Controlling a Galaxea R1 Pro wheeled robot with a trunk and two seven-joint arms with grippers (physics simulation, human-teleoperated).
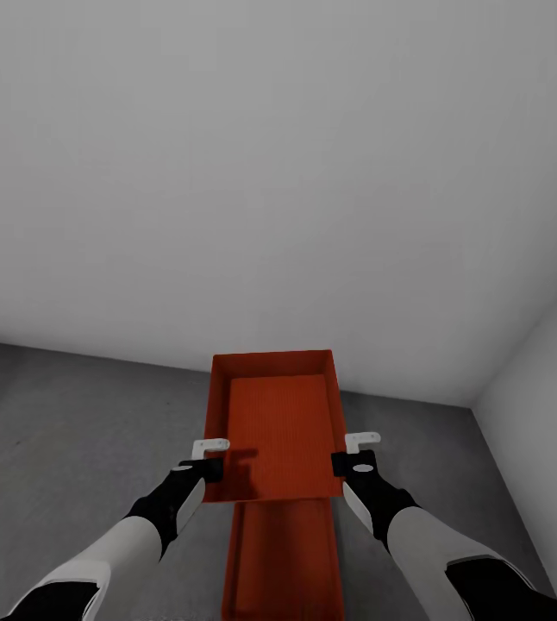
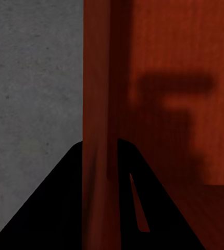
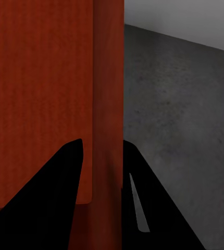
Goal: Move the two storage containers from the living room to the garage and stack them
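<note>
Both clamped: left gripper [image 1: 212,458] and right gripper [image 1: 353,453] on side walls of upper red-orange rectangular container [image 1: 274,427]; lower matching container [image 1: 283,561] on dark grey concrete floor [image 1: 71,431], largely hidden, cut off.

No legible text or markings.

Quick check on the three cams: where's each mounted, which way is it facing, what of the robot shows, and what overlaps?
Head: on the robot's head, facing forward and down at the grey floor and wall corner; both arms, left gripper and right gripper on the held container, lower container beneath.
Left wrist: along its fingers, which straddle the container's wall.
Right wrist: along its fingers, straddling the opposite wall.
Shared: the held container and the floor.
</note>
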